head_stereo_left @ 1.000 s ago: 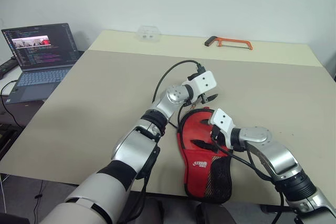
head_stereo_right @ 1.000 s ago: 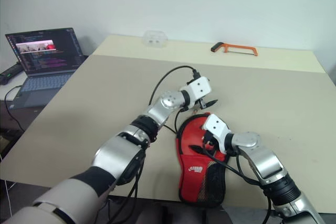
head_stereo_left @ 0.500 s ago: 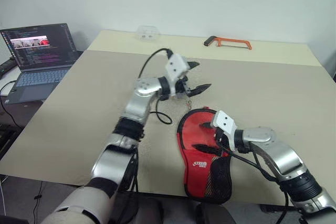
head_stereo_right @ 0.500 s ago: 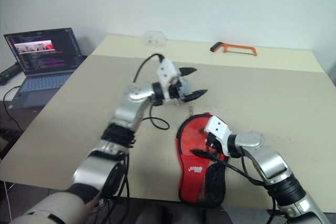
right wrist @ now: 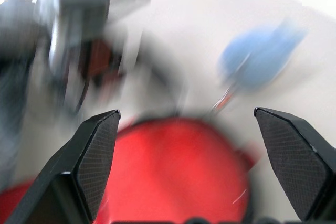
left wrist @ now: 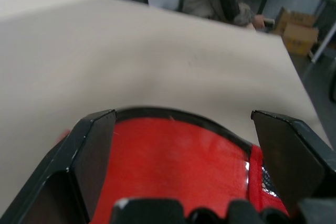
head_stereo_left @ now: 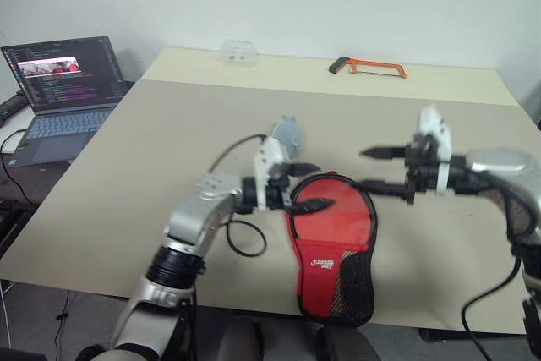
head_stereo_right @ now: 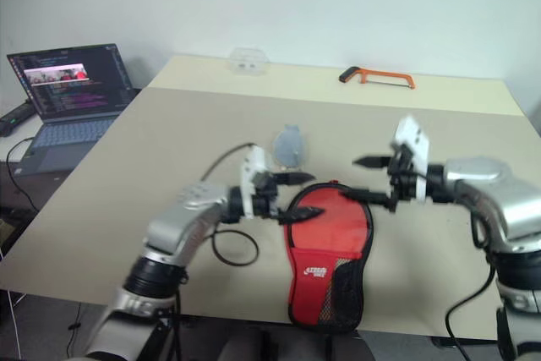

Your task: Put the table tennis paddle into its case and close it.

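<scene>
Case (head_stereo_left: pixel 333 247) lies red side up at near table (head_stereo_left: pixel 169 158) edge, tail overhanging; paddle unseen, we judge it inside. Our left gripper (head_stereo_left: pixel 306 187) fingers apart by case's left rim; right gripper (head_stereo_left: pixel 378 169) fingers apart above right rim, both empty. Farther: hacksaw (head_stereo_left: pixel 368 68). Risk: a knock tips case off.

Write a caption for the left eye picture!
Both open grippers, left and right, hover beside the red case.
</scene>
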